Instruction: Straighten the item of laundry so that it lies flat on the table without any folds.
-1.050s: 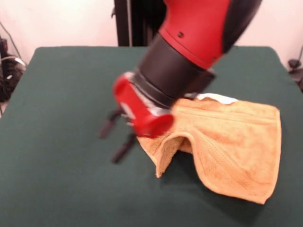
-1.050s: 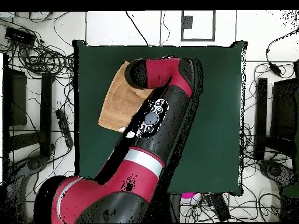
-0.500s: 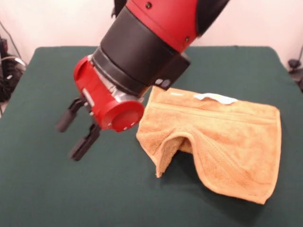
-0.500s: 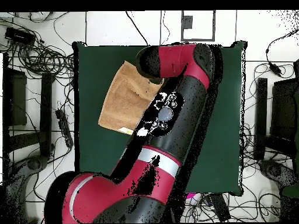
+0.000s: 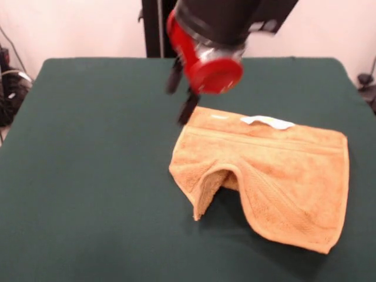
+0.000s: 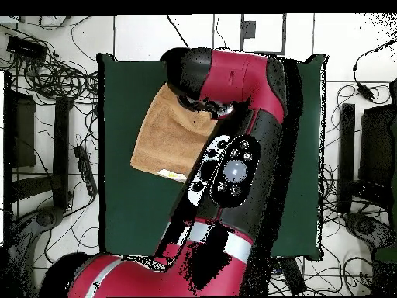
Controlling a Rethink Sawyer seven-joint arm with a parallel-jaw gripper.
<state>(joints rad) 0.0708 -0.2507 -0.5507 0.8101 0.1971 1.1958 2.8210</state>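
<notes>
The orange-tan item of laundry [image 5: 276, 170] lies on the right half of the dark green table [image 5: 88, 176]. Its near left part is folded up into a raised hump [image 5: 212, 179], and a white tag [image 5: 267, 121] shows at its far edge. My gripper [image 5: 181, 93] hangs tilted high above the table near the towel's left side, open, with nothing between its dark fingers [image 5: 188, 108]. In the overhead view the towel [image 6: 163, 136] shows left of the red arm [image 6: 233, 85], which hides the gripper and the towel's right part.
A black post [image 5: 151, 28] stands behind the table. Cables [image 5: 9, 88] lie off the table's left side. Overhead, cables and equipment [image 6: 46, 70] ring the table [image 6: 128, 209].
The gripper has risen and swung from the table left of the towel to near the towel's left side. The towel has not moved.
</notes>
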